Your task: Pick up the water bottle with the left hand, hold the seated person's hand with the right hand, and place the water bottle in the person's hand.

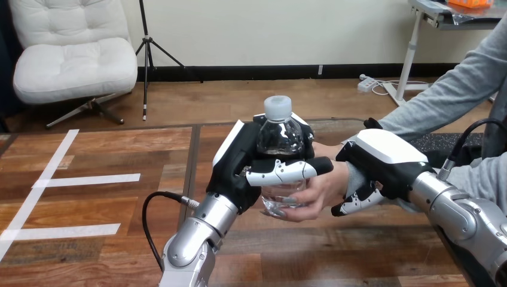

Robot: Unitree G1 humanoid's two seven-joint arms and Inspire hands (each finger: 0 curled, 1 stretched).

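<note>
- While the water bottle [280,134] is held upright above the table [95,239], it is clasped by the left robot hand [239,161]: the fingers are curled round its back and the thumb [287,171] is laid across its front, just below the shoulder.
- The bottle's lower part is cupped by the person's hand [320,188], which reaches in from the view's right; both hands are therefore on the bottle at once.
- The high grip seems chosen so that the lower body is left free for the person's fingers to wrap.
- The person's wrist [354,177] is partly hidden by the right robot hand [388,156], which holds nothing. The receiving hand is judged to be steadied and kept at the bottle's height by the person alone.
- The handover is judged to be nearly done; only the opening of the left robot hand is left, and it should not be made before the person's grip is firm.
- The white cap [277,108] stands clear above both hands, with nothing over it.
- Open table lies to the left, marked only by white tape strips [89,179], so the left arm can be drawn back that way unhindered.
- To the right the room is tight, since the right arm and the person's forearm are crowded together near the table's edge.
</note>
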